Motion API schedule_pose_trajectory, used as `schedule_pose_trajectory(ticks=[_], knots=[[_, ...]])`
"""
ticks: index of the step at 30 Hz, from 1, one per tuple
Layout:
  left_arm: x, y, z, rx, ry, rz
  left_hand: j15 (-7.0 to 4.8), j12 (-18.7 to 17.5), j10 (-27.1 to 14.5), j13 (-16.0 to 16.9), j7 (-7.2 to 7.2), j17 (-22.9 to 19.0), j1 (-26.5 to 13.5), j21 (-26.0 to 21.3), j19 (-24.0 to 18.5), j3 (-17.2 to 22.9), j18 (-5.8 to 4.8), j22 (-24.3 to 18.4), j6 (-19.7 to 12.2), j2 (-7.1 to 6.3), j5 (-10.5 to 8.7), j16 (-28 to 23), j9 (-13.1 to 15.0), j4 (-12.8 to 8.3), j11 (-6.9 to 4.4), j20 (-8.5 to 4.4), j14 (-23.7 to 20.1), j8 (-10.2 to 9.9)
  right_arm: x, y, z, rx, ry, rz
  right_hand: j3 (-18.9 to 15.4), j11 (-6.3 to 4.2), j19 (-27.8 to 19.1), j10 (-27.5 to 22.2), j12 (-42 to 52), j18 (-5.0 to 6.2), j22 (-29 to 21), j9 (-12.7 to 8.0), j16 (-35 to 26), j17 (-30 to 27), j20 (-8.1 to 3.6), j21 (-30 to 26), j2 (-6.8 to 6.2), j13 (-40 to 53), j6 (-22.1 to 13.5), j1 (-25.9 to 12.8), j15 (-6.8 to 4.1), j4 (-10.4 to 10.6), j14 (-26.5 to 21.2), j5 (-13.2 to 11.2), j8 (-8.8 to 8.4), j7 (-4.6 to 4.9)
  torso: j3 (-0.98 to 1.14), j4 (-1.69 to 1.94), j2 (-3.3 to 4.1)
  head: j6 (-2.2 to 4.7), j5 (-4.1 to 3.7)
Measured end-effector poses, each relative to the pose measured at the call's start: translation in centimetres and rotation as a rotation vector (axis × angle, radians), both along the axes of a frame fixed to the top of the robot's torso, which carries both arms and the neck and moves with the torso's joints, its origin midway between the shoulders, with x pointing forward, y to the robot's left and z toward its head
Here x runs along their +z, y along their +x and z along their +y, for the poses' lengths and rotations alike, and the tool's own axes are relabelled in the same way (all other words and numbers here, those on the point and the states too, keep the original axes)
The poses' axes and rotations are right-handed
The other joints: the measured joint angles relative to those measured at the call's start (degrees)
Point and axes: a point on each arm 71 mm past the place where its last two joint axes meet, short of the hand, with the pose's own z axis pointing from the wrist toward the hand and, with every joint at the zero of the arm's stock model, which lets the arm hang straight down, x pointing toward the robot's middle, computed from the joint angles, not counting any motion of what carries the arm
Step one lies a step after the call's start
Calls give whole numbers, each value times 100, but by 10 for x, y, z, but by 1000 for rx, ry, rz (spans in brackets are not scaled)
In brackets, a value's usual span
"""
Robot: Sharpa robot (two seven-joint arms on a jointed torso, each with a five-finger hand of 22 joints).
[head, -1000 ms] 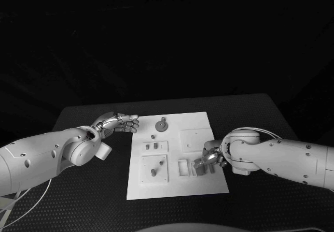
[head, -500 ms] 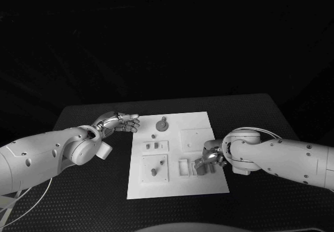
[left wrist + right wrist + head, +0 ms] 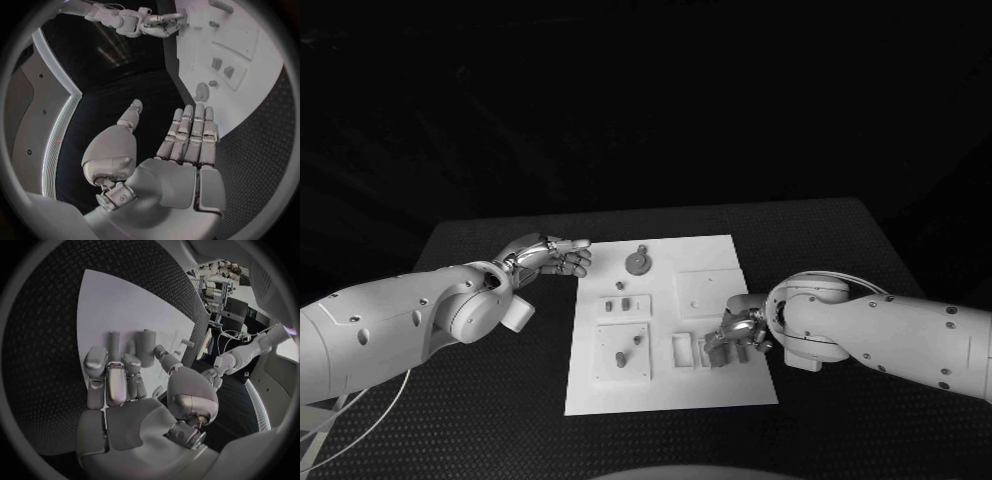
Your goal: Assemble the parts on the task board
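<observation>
— Two hands at one white task board [image 3: 718, 390] on the black table [image 3: 473, 420]: where does each stand?

— Left hand [image 3: 548, 256] hovers off the board's ten o'clock edge, fingers straight and apart, grasping nothing; its wrist camera shows the open palm [image 3: 178, 150] above dark tabletop with the board [image 3: 250, 75] beyond the fingertips. Right hand [image 3: 737, 332] is held over the board near four o'clock.

— Is the right hand holding a part?

— Its fingers [image 3: 112, 375] lie against two upright cylindrical grey pegs [image 3: 145, 346]; whether they are grasping one, I cannot tell.

— And the other parts?

— A round disc part [image 3: 636, 262] lies near the board's twelve o'clock end. Small grey parts [image 3: 617, 302] sit left of centre, and a peg [image 3: 617, 356] stands in the square block toward seven o'clock.
</observation>
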Motion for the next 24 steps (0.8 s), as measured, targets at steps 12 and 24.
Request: schedule_pose_trajectory(ticks=[12,24], knots=[[0,1,1,2,1,1,0,0,0,-6,0,5,-31,0,0,15,0,1,0,31,0,0,7,-15,0,0,0,0,10,-3,7,-19,78,-7,-8,-21,-1,21,0,12,-1,26,0,-4,1,0,15,0,44,-16,-31,-9,10,-2,16,-39,2,-3,1,9,10],[-1,1,3,-1,-1,6,0,0,0,-6,0,5,-31,0,0,15,0,1,0,31,0,0,6,-15,0,0,0,0,11,-4,18,-42,134,-1,-16,-21,0,40,-1,16,-9,9,-44,-23,1,-20,13,1,78,-16,-29,-16,13,-9,12,-38,-2,0,1,11,2]])
